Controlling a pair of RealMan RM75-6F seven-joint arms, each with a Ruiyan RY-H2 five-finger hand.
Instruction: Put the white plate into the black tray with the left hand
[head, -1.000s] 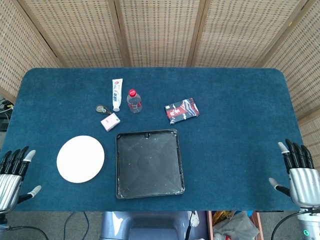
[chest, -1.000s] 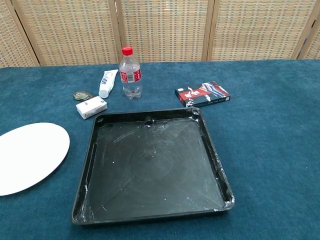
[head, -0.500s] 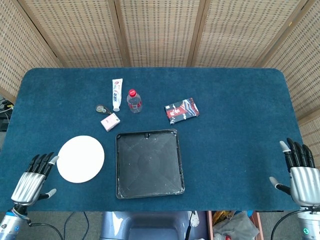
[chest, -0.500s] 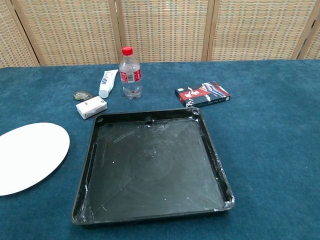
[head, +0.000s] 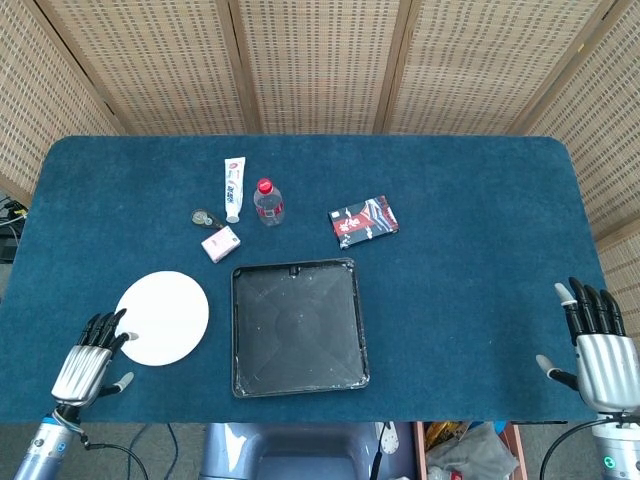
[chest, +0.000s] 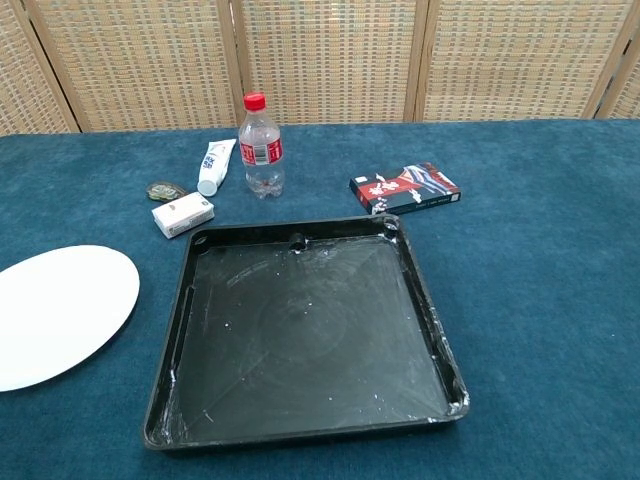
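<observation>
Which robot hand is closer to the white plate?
Left. The left hand is right at the white plate, fingertips at its near-left edge. The right hand is far across the table, beyond the black tray.

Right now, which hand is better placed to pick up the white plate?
Left. The left hand is at the white plate's rim; the right hand sits beyond the black tray.

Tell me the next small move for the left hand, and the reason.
Probably slide the left hand a little farther right to get its fingers under the near-left rim of the white plate. In the head view its fingertips just reach that rim, it holds nothing, and the plate lies flat on the cloth left of the black tray.
</observation>
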